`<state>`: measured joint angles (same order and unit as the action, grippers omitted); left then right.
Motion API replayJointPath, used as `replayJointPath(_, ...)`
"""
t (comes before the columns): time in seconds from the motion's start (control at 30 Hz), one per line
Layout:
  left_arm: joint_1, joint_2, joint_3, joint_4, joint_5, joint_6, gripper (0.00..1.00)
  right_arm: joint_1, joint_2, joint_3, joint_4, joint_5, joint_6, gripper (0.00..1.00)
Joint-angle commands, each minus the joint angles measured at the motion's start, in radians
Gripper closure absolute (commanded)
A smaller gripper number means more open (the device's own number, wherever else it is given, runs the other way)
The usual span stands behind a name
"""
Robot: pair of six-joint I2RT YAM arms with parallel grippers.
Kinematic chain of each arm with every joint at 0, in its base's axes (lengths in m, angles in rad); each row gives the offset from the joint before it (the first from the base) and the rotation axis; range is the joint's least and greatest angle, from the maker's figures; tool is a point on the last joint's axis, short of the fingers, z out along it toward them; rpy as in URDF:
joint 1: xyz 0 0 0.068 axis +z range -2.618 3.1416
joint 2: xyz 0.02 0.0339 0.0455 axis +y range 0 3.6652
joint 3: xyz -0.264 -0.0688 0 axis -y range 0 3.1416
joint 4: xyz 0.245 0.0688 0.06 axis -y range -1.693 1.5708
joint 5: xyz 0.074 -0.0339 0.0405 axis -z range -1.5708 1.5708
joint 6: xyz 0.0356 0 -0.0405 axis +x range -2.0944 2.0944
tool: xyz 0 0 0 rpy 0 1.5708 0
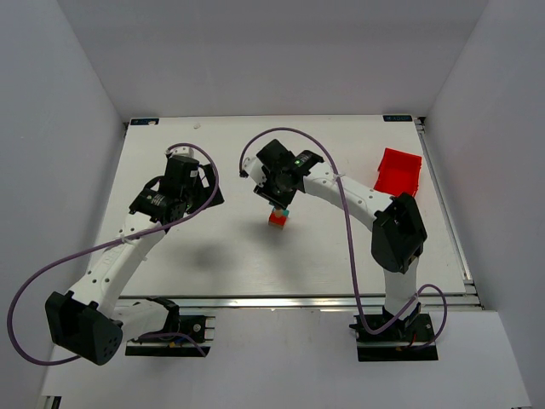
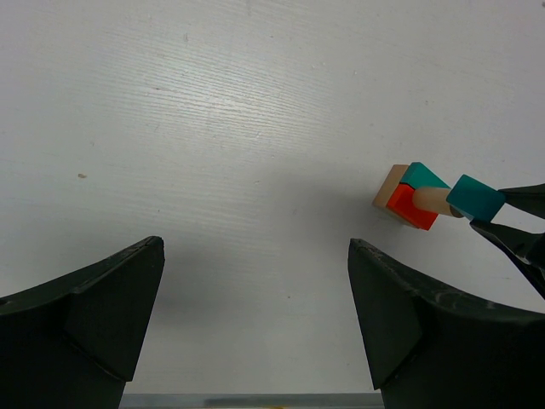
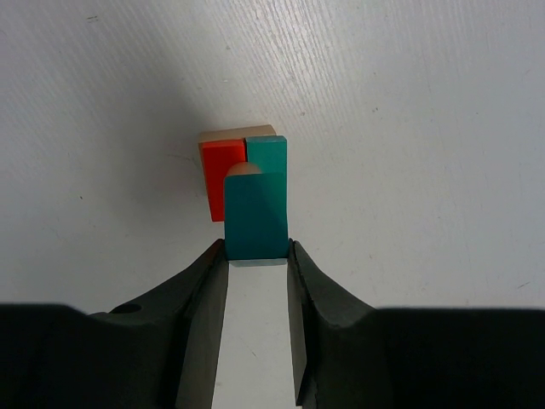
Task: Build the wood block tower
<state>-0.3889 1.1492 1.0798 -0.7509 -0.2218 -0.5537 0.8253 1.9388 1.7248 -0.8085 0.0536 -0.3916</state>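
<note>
The right gripper (image 3: 255, 256) clamps a teal block (image 3: 255, 217) just over the part-built tower (image 3: 223, 177) beneath its fingertips; setting it down is likely what is left. The left gripper (image 2: 255, 307) gapes empty.

Seen from above, the right claw (image 1: 277, 203) covers most of the tower (image 1: 278, 220): only a red face and a sliver of teal show just below it, and its fingertips are out of sight. In its own wrist view, the teal block (image 3: 255, 217) clamped between its fingers hides whatever lies straight ahead. A tan rounded bit (image 3: 244, 169) at the block's far end may be a peg. The left claw (image 2: 255, 247) has both fingers cut off at the bottom edge, and beside it the right claw's fingers run off the picture
</note>
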Motion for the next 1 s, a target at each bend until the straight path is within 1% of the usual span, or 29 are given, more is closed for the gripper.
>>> replayJointPath(0.0, 0.002, -0.026, 0.008, 0.004, -0.004, 0.006, 0.02, 0.006, 0.012, 0.045, -0.014, 0.011, 0.019, 0.9)
replayJointPath(0.6, 0.002, -0.028, -0.004, 0.013, 0.012, -0.002, 0.02, 0.012, 0.025, 0.059, -0.041, 0.017, 0.042, 0.88)
replayJointPath(0.8, 0.002, -0.028, -0.004, 0.013, 0.015, -0.003, 0.02, 0.014, 0.023, 0.056, -0.04, 0.04, 0.051, 0.88)
replayJointPath(0.97, 0.002, -0.031, -0.008, 0.016, 0.018, -0.002, 0.02, 0.015, 0.028, 0.055, -0.038, 0.038, 0.05, 0.85)
